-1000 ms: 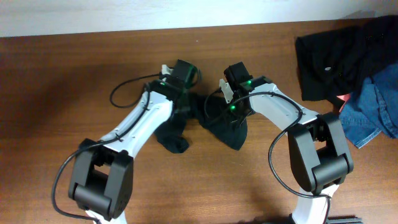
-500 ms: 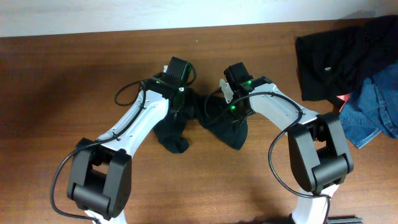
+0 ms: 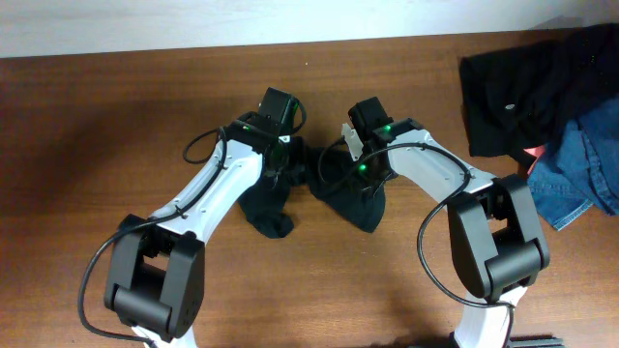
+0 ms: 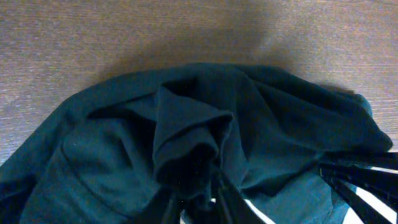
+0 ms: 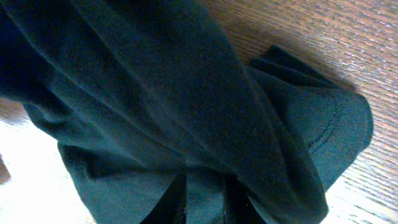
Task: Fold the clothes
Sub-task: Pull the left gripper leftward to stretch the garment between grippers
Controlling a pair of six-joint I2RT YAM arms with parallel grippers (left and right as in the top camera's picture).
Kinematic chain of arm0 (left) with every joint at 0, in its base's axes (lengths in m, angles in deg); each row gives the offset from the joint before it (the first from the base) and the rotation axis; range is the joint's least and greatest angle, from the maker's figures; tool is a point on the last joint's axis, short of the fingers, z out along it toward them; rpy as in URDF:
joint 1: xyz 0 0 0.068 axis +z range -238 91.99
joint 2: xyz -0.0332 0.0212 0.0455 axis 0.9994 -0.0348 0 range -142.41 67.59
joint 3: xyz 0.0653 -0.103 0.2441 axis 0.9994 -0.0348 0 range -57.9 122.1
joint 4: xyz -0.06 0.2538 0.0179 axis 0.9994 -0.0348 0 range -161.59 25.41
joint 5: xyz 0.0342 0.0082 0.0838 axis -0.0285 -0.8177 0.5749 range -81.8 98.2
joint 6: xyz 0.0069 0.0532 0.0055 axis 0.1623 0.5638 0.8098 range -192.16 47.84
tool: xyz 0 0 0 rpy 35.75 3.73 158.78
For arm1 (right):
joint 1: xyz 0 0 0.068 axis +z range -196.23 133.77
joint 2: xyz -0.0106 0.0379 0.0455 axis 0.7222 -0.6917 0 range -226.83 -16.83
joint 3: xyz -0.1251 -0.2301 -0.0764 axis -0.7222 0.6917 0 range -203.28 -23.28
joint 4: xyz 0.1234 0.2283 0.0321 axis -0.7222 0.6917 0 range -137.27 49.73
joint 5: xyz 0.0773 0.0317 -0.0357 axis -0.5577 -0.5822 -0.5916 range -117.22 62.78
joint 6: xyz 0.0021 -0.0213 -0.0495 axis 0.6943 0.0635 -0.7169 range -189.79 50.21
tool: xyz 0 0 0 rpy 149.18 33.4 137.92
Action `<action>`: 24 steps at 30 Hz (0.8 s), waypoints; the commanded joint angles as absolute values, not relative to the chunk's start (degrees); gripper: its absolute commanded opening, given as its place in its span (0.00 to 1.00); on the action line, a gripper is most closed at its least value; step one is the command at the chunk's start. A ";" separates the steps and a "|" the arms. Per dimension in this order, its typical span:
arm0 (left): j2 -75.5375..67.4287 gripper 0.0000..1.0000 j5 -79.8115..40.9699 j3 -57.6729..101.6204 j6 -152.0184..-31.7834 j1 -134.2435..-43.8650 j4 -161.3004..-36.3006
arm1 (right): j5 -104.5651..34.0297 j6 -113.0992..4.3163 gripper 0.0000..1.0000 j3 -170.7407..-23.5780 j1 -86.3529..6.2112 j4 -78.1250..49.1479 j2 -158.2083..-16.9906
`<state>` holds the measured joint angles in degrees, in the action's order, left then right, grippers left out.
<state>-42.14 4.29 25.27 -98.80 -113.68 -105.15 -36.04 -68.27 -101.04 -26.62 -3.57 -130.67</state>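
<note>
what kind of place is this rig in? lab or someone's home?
Probably a lab or data-collection bench: a bare wooden table against a plain white wall, the left arm and right arm working a black T-shirt, spare clothes heaped at the far right corner.

Two white-and-black arms with green lights.
The left arm (image 3: 218, 188) and right arm (image 3: 435, 174) have white link shells, bulky black joint housings and black wrist blocks; thin black cables loop beside them, and green lights glow near the wrists. The left end effector (image 4: 198, 196) and right end effector (image 5: 204, 193) show dark fingers.
</note>
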 commanded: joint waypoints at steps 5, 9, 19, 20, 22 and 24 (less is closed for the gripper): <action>-42.36 0.04 3.51 26.24 -98.47 -113.33 -104.34 | -35.06 -68.03 0.14 -100.69 -26.05 -3.09 -131.67; -42.27 0.01 3.75 26.72 -98.08 -113.30 -103.84 | -34.14 -68.05 0.05 -100.69 -26.05 -2.83 -131.67; -36.30 0.01 8.58 29.43 -95.21 -108.02 -110.18 | -33.97 -69.32 0.04 -100.69 -26.12 -2.33 -131.67; -35.39 0.00 8.58 29.43 -94.97 -107.42 -110.88 | -33.97 -69.32 0.04 -100.69 -26.12 -2.33 -131.67; -33.70 0.01 8.58 29.43 -94.78 -106.55 -112.19 | -33.97 -69.32 0.04 -100.69 -26.12 -2.30 -131.67; -32.02 0.01 8.42 29.43 -94.78 -106.03 -113.28 | -33.97 -69.34 0.04 -100.69 -26.12 -2.30 -131.67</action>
